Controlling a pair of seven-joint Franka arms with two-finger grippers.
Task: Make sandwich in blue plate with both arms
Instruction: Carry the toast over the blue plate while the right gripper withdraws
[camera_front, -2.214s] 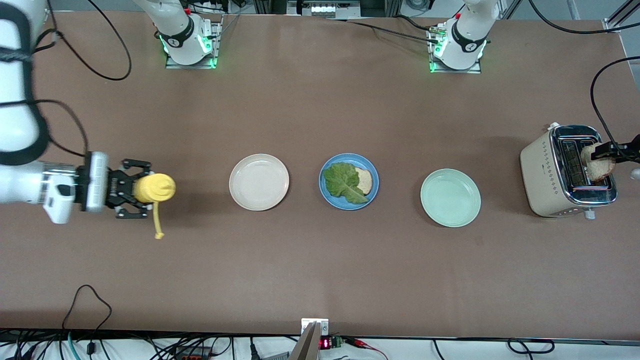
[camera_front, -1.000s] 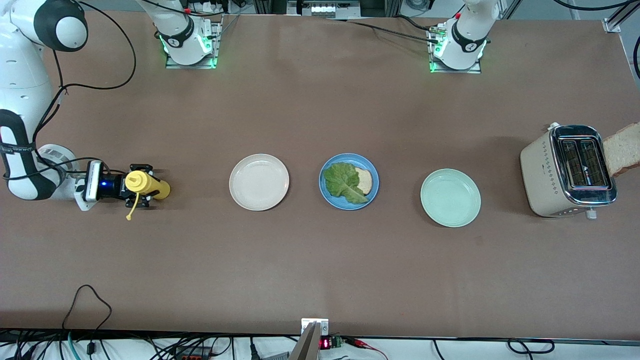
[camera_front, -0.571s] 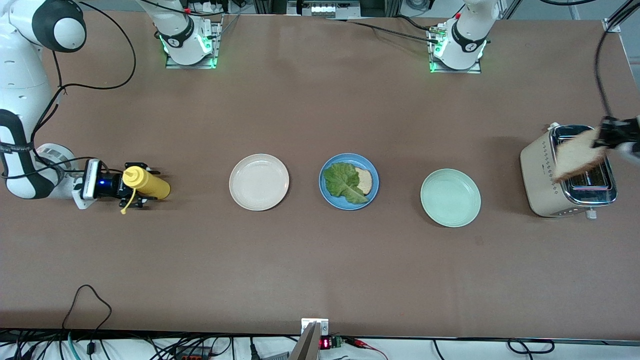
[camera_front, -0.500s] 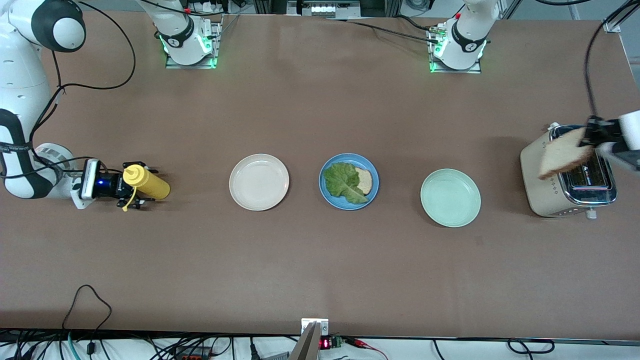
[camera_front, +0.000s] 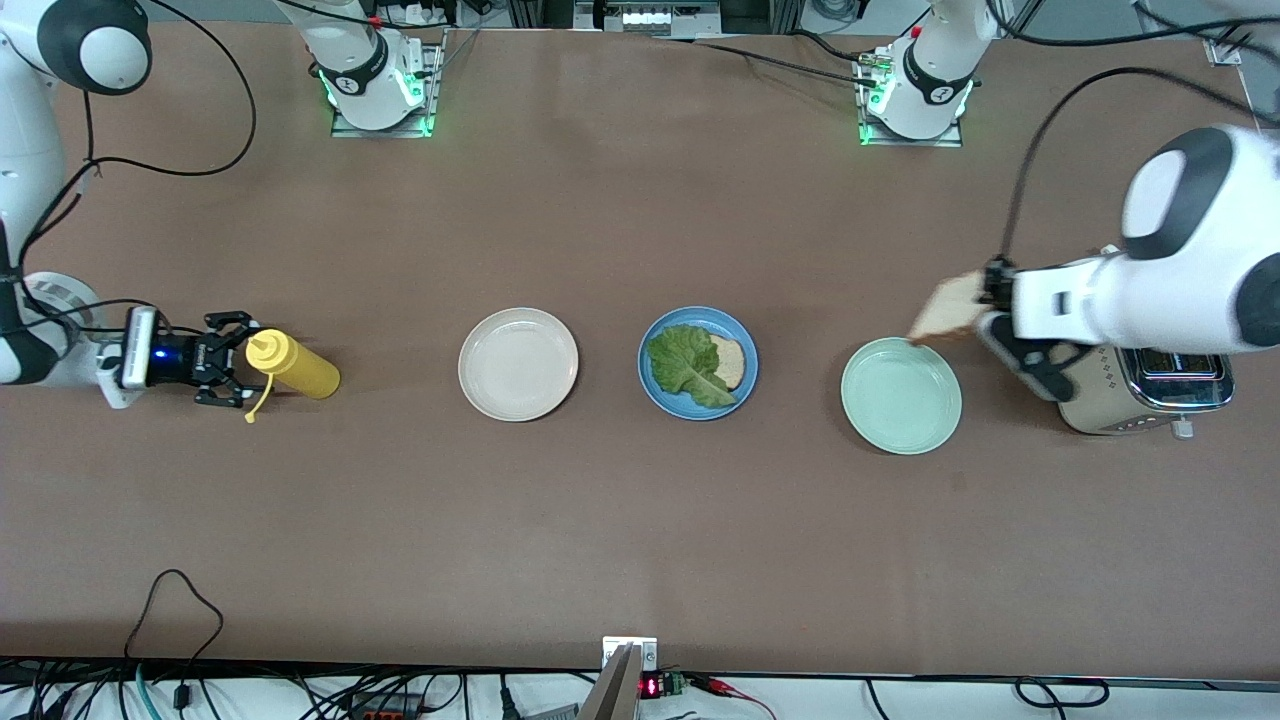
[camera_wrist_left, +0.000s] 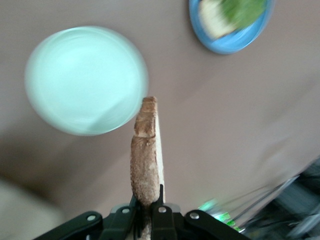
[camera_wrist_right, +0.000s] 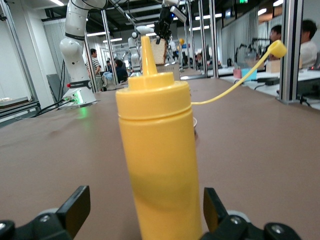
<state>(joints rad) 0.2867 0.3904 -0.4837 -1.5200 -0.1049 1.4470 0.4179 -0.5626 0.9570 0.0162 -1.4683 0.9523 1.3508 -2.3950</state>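
Observation:
The blue plate (camera_front: 660, 398) sits mid-table with a green lettuce leaf (camera_front: 685, 365) lying over a bread slice (camera_front: 732, 360). My left gripper (camera_front: 980, 305) is shut on the second bread slice (camera_front: 945, 318) and holds it in the air over the mint plate's rim. In the left wrist view the slice (camera_wrist_left: 146, 155) stands edge-on between the fingers of my left gripper (camera_wrist_left: 148, 220), with the blue plate (camera_wrist_left: 235, 42) farther off. My right gripper (camera_front: 225, 372) is open at the right arm's end of the table, just clear of the yellow squeeze bottle (camera_front: 295, 365). In the right wrist view the bottle (camera_wrist_right: 157, 150) stands upright between the open jaws.
An off-white plate (camera_front: 518, 363) lies beside the blue plate toward the right arm's end. A mint-green plate (camera_front: 900, 395), also in the left wrist view (camera_wrist_left: 85, 80), lies toward the left arm's end. A beige toaster (camera_front: 1150, 395) stands past it, partly covered by the left arm.
My left gripper lifted the bread slice out of the toaster and carried it toward the mint plate. My right gripper set the bottle down, opened and drew back from it.

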